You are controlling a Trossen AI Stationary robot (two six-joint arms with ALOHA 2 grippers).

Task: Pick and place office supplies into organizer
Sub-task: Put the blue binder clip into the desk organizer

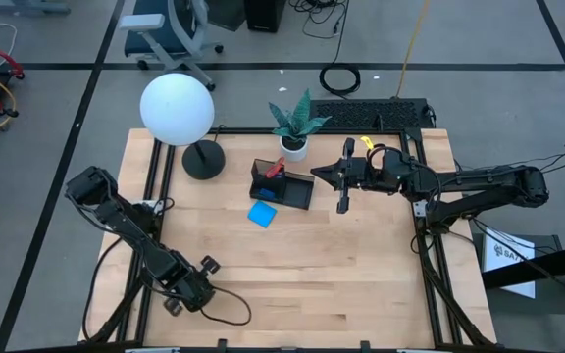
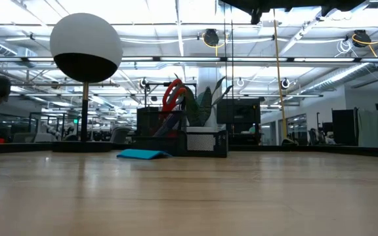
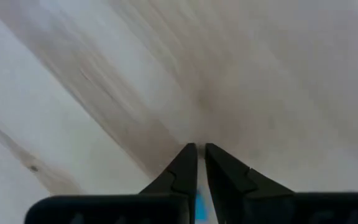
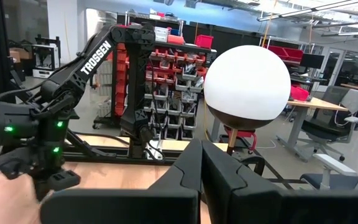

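The black organizer (image 1: 284, 188) stands at the table's far middle. Red-handled scissors (image 1: 275, 169) stick up out of its taller compartment (image 2: 172, 98). The blue note pad (image 1: 261, 214) lies flat on the wood just in front of it (image 2: 140, 155). No pens show. My right gripper (image 1: 316, 175) hovers shut, high above the organizer's right end, holding nothing (image 4: 201, 158). My left gripper (image 1: 179, 294) is at the near left, pointing down close over the wood, fingers shut (image 3: 201, 149). A blue sliver (image 3: 199, 208) shows in the slit between them; I cannot tell what it is.
A lamp with a white globe (image 1: 177, 108) and a round black base (image 1: 203, 160) stands at the far left. A white plant pot (image 1: 294, 147) sits right behind the organizer. Bare wood (image 1: 312, 265) spreads across the middle and near right of the table.
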